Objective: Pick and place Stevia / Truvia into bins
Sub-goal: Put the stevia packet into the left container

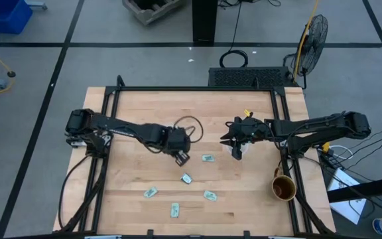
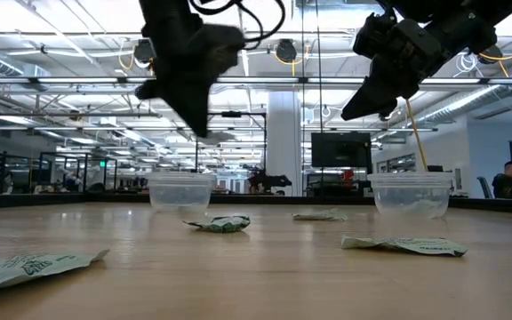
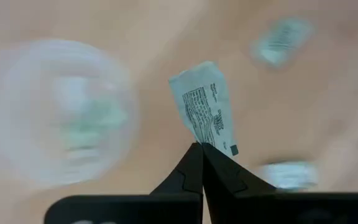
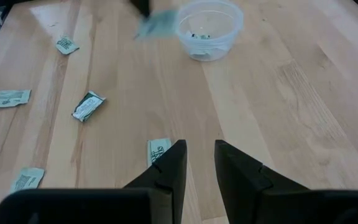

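My left gripper [image 3: 201, 152] is shut on one pale green and white Stevia packet [image 3: 205, 107] and hangs above the table beside a clear cup [image 3: 61, 112] that has packets in it. The same cup [image 4: 209, 28] shows far off in the right wrist view. My right gripper [image 4: 199, 163] is open and holds nothing. It is raised over the table near the second clear cup [image 2: 409, 194], with a packet [image 4: 159, 149] lying flat just ahead of its fingers. Several more packets [image 1: 186, 178] lie flat on the wood. My left gripper pinches the packet by one short end [image 3: 213, 144] between its two fingers. The packet is lifted clear of the table and sticks out straight beyond the fingertips.
A brown mug [image 1: 284, 188] stands at the table's right edge. Loose packets are scattered over the table's near half [image 1: 175, 210], [image 1: 209, 195], [image 1: 150, 192]. Bare wood lies toward the left and far sides.
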